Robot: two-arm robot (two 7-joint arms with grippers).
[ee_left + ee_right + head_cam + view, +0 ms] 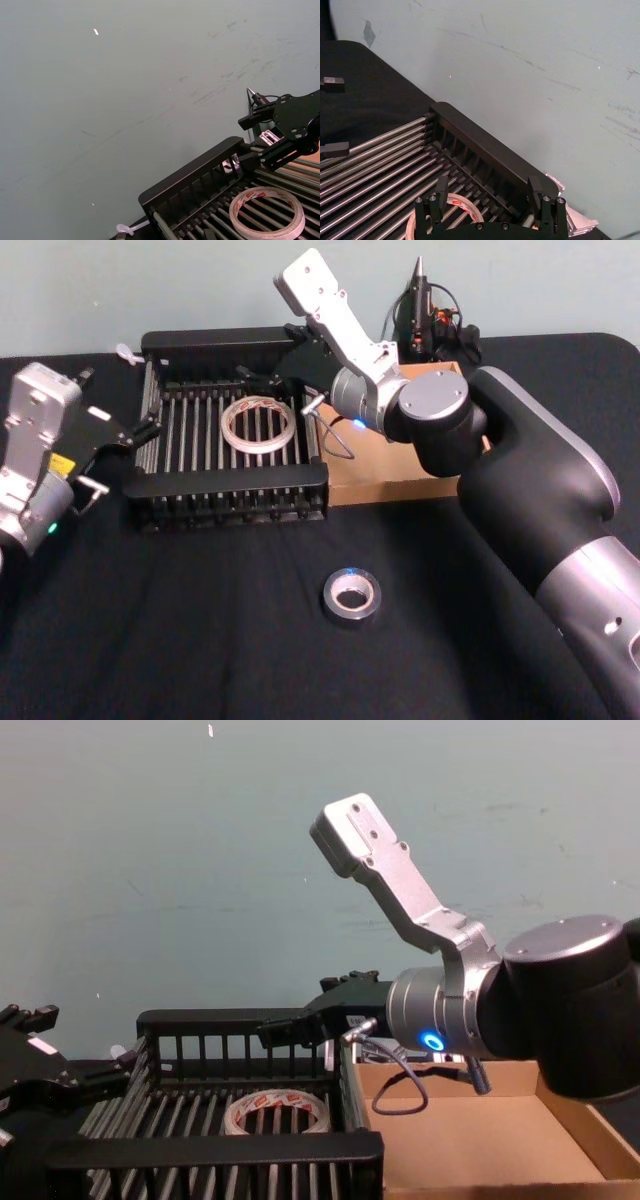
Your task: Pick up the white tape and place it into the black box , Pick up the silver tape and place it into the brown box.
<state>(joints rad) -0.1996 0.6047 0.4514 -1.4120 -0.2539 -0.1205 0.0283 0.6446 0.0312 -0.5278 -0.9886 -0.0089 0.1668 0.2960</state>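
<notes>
The white tape [258,426] lies flat on the slatted floor of the black box [225,478], toward its back right. My right gripper [272,375] hovers open and empty just above and behind that ring. On the black cloth in front of both boxes, the silver tape [351,595] rests flat and alone. The brown box [385,480] stands against the crate's right side, partly hidden by my right arm. My left gripper [115,455] waits open at the crate's left wall.
A black cloth [180,630] covers the table, with free room in front of the boxes around the silver roll. Cables and a black device [425,310] sit behind the brown box. A pale wall [150,840] stands close behind the table.
</notes>
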